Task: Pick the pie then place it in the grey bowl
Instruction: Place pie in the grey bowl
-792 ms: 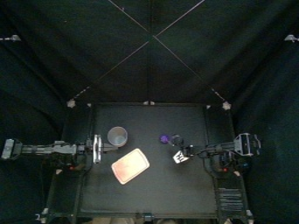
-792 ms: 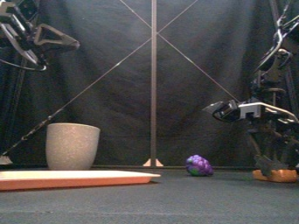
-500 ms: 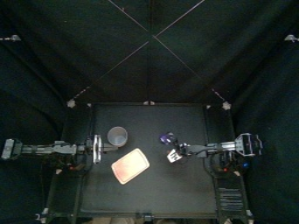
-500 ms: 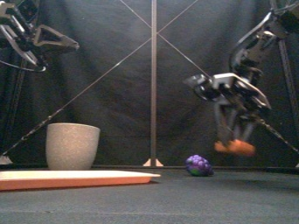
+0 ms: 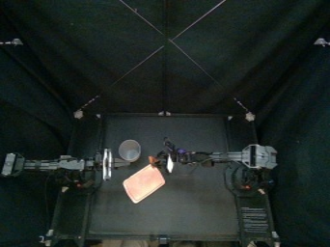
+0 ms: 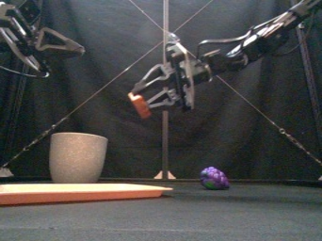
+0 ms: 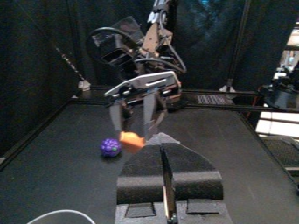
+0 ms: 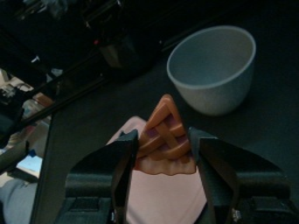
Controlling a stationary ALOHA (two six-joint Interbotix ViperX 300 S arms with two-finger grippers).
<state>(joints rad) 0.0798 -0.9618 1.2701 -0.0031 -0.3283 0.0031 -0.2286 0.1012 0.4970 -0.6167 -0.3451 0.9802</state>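
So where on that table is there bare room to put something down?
Bare table right of the pink tray, in front of the purple toy. Crowded near the grey cup, where the right hand holds the pie.

Orange lattice pie, grey bowl

air over the open mouth of the grey cup is free. right claw, gripping the pie, hangs high just right of it; left claw high at far left; pink tray flat in front.
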